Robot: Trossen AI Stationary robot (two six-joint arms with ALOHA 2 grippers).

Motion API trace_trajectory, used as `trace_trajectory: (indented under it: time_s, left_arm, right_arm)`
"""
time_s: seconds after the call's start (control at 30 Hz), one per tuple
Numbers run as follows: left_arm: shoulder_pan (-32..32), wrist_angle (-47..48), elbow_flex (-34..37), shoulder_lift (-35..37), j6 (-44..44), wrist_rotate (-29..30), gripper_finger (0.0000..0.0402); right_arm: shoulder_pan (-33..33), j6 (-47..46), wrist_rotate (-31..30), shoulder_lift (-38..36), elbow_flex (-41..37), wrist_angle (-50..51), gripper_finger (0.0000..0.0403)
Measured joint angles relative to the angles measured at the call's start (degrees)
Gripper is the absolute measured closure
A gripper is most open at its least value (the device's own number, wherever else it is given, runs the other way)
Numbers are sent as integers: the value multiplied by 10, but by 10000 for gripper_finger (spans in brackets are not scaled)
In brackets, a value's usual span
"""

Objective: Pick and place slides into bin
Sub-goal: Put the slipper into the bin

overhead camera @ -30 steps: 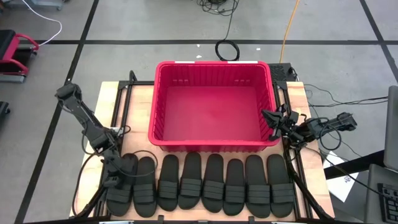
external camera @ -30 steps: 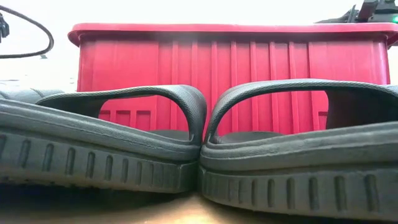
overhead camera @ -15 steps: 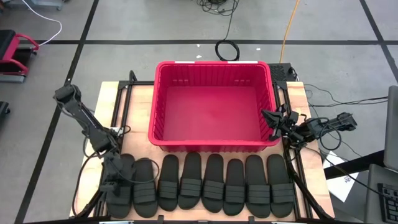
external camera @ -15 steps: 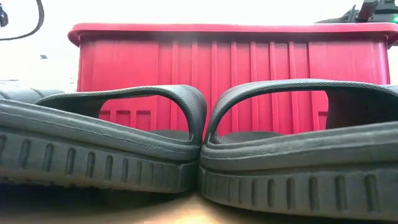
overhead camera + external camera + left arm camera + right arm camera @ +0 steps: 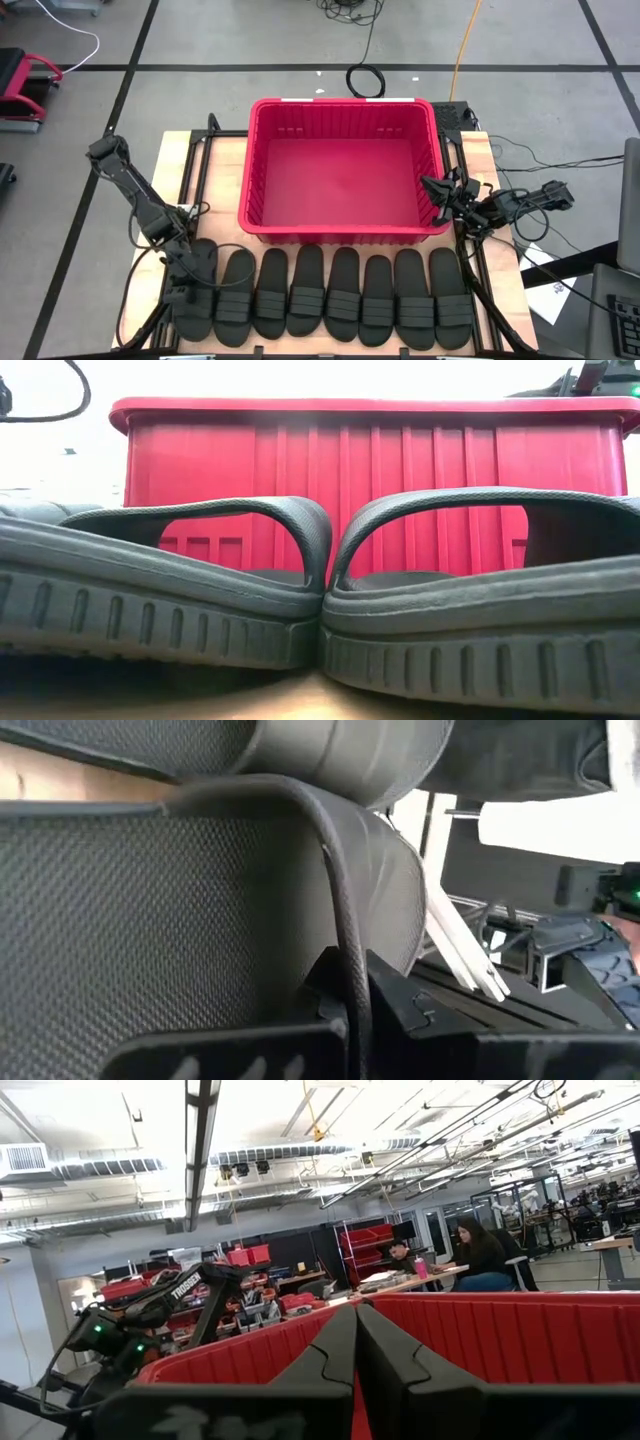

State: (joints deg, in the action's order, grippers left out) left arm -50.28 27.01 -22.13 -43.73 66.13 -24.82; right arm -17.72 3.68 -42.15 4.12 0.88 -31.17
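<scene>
A pale wooden table (image 5: 175, 170) on a grey workshop floor carries the red bin (image 5: 342, 231) at its far centre, with the eight black slides (image 5: 345, 292) laid side by side in a row along the near edge, just in front of the bin's near wall. Over the past second the left gripper (image 5: 180, 292) has crept toward the table's near left corner and now sits low over the leftmost slide (image 5: 197, 305); its wrist view is filled with ribbed strap and mesh-textured footbed, and its fingers have closed on the rubber. That slide appears to have shifted slightly against its neighbour, suggesting contact has begun. The right gripper (image 5: 355, 1342), fingers pressed together and holding nothing, waits unmoved beside the bin's right wall, while people sit at desks in the room beyond. The bin holds nothing yet, so by this reading the first pick is only starting and all eight slides remain to be moved.
</scene>
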Motion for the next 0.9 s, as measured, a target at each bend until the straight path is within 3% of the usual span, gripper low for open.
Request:
trace_trajectory:
  time_s: [0.37,0.6,0.9]
  left_arm:
    - [0,62,-67,47,4,27,400]
    - [1,242,-164,56,-24,88,401]
    - [32,297,-260,55,-109,245,401]
  right_arm:
    - [0,0,1,0,0,0,403]
    - [0,1,2,0,0,5,403]
    - [0,2,2,0,0,9,403]
